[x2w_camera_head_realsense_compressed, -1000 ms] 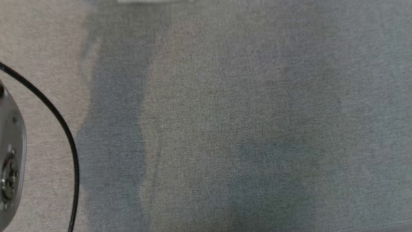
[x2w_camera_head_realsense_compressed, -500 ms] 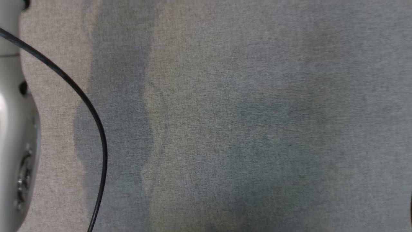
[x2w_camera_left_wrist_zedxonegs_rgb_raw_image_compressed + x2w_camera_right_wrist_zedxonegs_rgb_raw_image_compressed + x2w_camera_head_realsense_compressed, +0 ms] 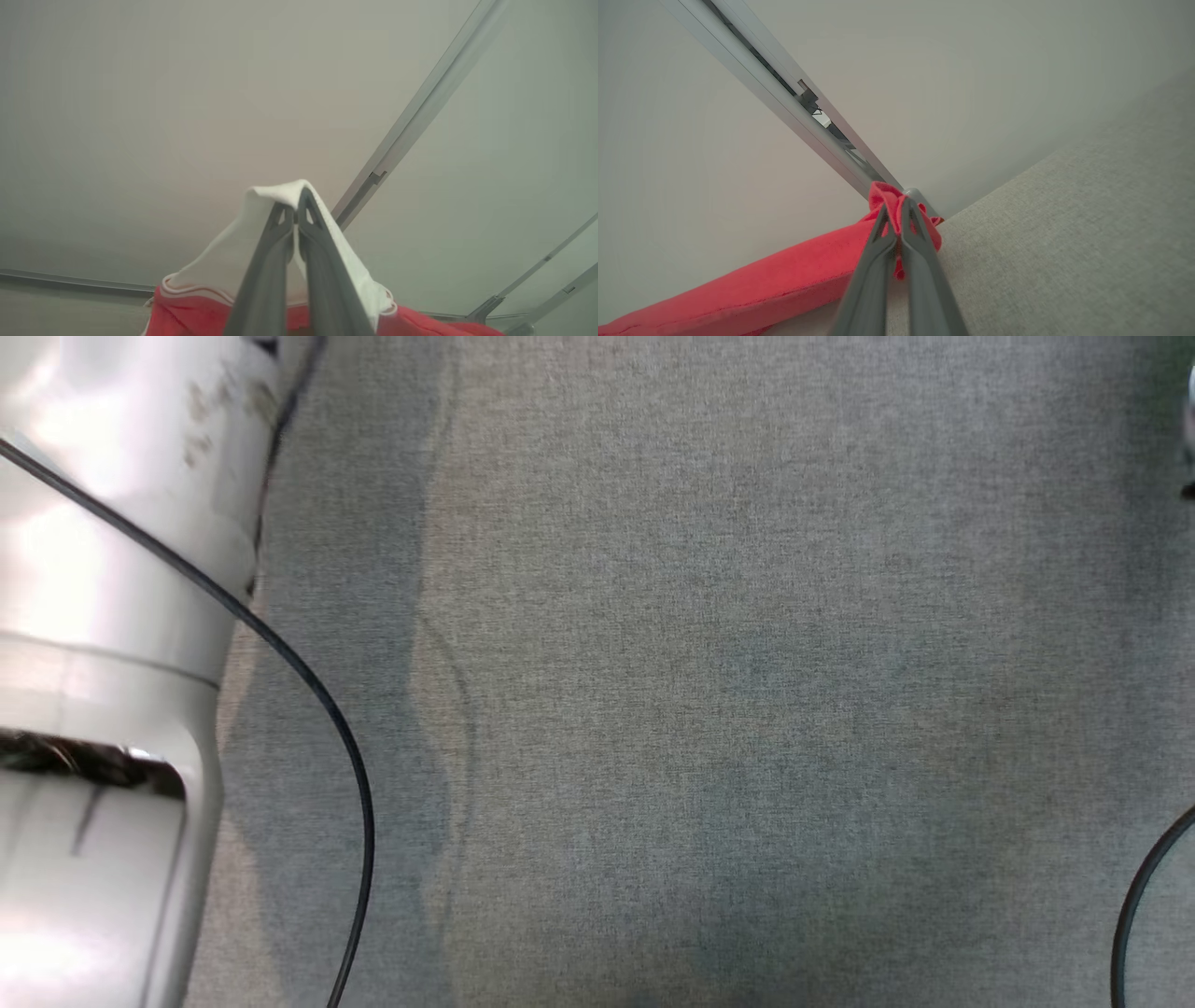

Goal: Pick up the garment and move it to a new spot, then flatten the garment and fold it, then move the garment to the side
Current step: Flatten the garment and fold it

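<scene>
Garment (image 3: 784, 275) held stretched at both ends
Left pincer (image 3: 295, 219) clamps white trim (image 3: 280, 192), right pincer (image 3: 899, 214) red edge (image 3: 881, 192), probably so it spreads flat.

garment (image 3: 187, 312): red body runs off the bottom edge
left forearm (image 3: 103, 569): cropped at left
cable (image 3: 1132, 896): cut off right

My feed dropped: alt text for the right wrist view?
The right gripper, shut, pinches a bunched edge of the red garment, which trails to the lower left. Grey cloth surface at right; a metal rail crosses the pale wall behind.
</scene>
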